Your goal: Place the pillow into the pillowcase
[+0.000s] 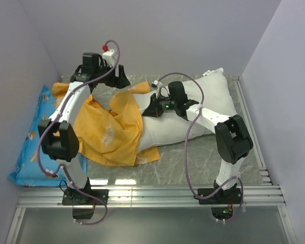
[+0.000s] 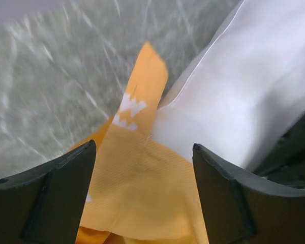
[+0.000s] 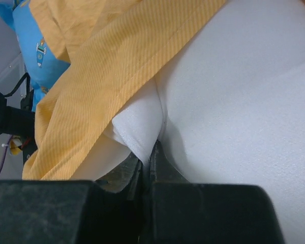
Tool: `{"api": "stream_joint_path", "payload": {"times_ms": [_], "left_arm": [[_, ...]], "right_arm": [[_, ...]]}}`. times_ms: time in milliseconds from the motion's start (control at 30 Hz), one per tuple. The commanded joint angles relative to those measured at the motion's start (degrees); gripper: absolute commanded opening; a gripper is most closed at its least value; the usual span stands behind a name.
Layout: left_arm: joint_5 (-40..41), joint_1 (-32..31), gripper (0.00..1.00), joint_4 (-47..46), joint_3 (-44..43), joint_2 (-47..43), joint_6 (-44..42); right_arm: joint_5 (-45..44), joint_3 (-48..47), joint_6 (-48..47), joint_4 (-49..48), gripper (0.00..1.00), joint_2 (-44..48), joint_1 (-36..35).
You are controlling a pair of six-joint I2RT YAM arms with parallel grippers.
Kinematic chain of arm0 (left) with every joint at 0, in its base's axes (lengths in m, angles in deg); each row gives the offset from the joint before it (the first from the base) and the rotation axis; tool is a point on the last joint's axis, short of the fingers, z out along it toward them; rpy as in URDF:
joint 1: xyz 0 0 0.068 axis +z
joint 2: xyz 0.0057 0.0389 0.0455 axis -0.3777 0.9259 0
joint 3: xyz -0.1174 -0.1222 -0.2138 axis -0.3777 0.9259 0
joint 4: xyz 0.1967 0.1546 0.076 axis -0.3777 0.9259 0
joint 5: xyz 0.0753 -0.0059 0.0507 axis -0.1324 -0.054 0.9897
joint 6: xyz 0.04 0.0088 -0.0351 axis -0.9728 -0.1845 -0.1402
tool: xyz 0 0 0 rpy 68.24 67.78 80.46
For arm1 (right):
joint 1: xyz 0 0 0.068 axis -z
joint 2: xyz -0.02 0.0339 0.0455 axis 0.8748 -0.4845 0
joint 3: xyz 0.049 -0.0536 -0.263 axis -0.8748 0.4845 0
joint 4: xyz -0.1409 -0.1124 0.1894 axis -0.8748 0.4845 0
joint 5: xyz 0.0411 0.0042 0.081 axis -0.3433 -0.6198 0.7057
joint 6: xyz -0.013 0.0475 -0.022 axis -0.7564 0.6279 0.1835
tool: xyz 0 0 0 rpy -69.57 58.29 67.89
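- Closest in the top view, a metal rail (image 1: 152, 192) carries both arm bases at the near edge of the grey table (image 1: 193, 162).
- Far left, a blue cartoon-print pillow (image 1: 25, 152) lies along the left wall, touching the pillowcase (image 1: 112, 132).
- The left arm (image 1: 66, 114) stretches from near to far across the pillowcase and hides a strip of it.
- The orange pillowcase is crumpled with small white logos facing up. It is draped over the left end of the pillow (image 1: 208, 96); I cannot tell whether that end is inside the case or only covered.
- The left gripper (image 2: 142, 198) hangs near the far edge with its jaws spread wide, gripping nothing. An orange flap and the pillow's seam lie below it.
- The white pillow rests mid-table. Its long axis runs from near left to far right, and its bare end points at the far right corner.
- The right gripper (image 3: 150, 152) has its jaws pressed together on a fold of the pillow's fabric, just beside the orange hem.
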Motion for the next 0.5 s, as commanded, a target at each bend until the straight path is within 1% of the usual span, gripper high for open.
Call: {"api": "stream_joint_path", "payload": {"times_ms": [0, 100, 267, 333, 400, 433, 467], "left_arm": [[0.02, -1.07, 0.83, 4.31, 0.8, 3.79, -1.18], [0.37, -1.33, 0.84, -0.16, 3.62, 4.24, 0.21], [-3.93, -2.12, 0.77, -0.18, 0.91, 8.8, 2.24], [-6.12, -2.21, 0.75, -1.84, 0.64, 10.56, 4.17], [-8.06, -2.21, 0.66, -3.42, 0.63, 11.88, 6.71], [-9.29, -2.21, 0.62, -5.78, 0.9, 12.41, 7.86], [-9.99, -2.21, 0.55, -6.85, 0.9, 12.85, 9.17]], "right_arm": [[2.94, 2.44, -1.55, 4.99, 0.0, 0.82, -1.42], [3.81, 2.61, -2.87, 5.78, 0.0, 0.99, -1.68], [4.52, 3.32, -7.69, 8.59, 0.0, 1.52, -3.0], [4.7, 3.58, -9.11, 9.73, 0.0, 1.96, -3.61], [5.22, 3.84, -11.39, 10.62, 0.0, 2.14, -3.97], [5.22, 3.93, -12.01, 11.32, 0.0, 2.31, -4.32], [5.22, 4.19, -12.71, 11.58, 0.0, 2.49, -4.49]]}}
